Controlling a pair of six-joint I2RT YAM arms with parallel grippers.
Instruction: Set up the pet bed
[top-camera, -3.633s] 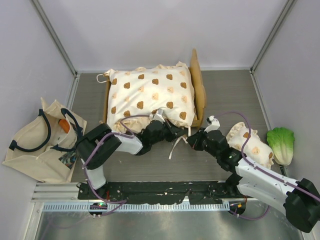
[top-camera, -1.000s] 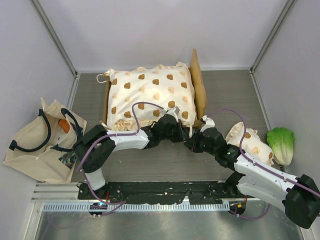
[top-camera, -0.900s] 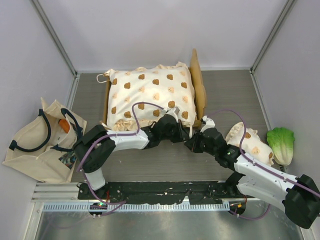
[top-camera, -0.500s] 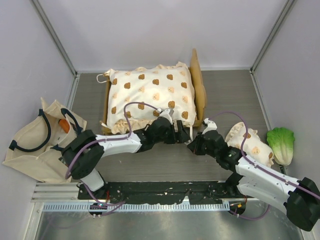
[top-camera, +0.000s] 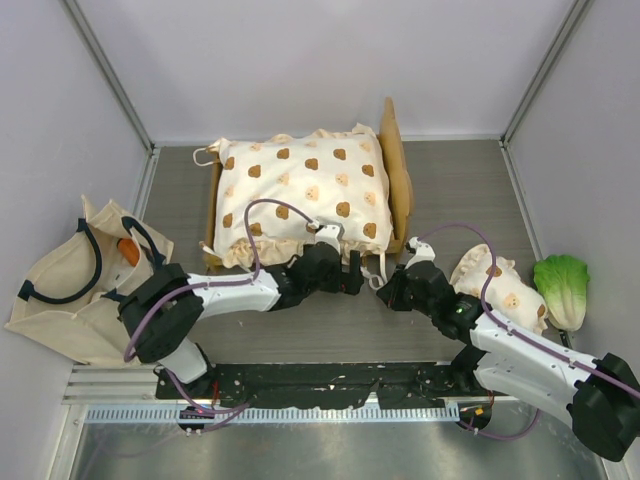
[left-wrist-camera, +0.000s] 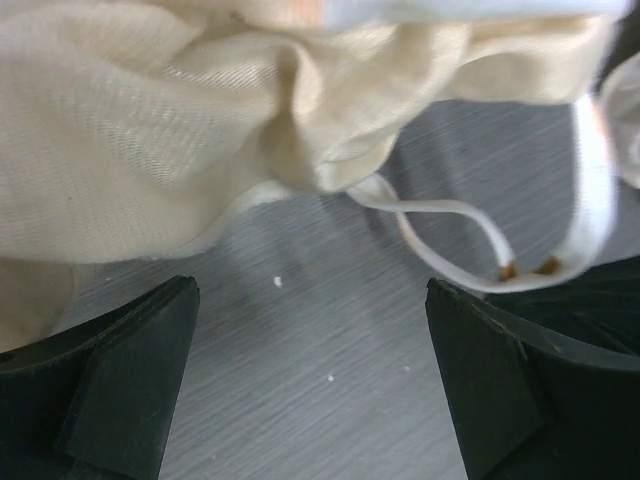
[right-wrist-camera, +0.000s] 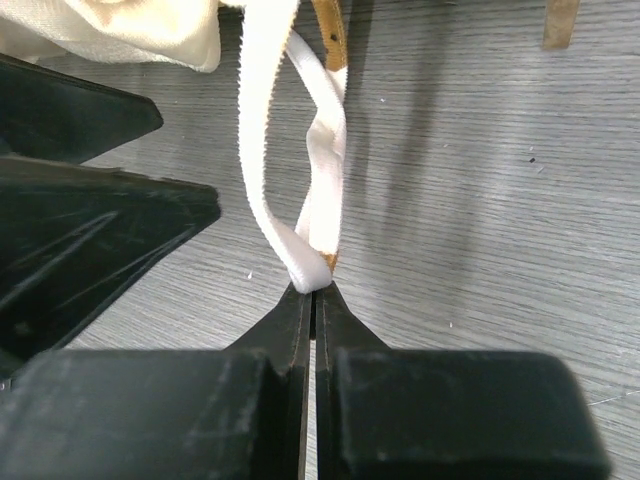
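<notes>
my left fingers (top-camera: 352, 275) spread apart, holding nothing, cushion (left-wrist-camera: 130, 130) hem just ahead | my right fingers (right-wrist-camera: 312, 298) clamped on the white tie (right-wrist-camera: 320, 170) loop at their tips

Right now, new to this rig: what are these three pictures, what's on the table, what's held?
Two robot arms are bolted at the near edge of a table. The overhead picture looks down from behind them; the other two come from wrist cameras. On it: a wooden pet bed with a bear-print cushion, a small matching pillow, a lettuce toy, a tote bag. The left gripper is open and empty beside the cushion's edge. The right gripper is shut on a white ribbon tie.
</notes>
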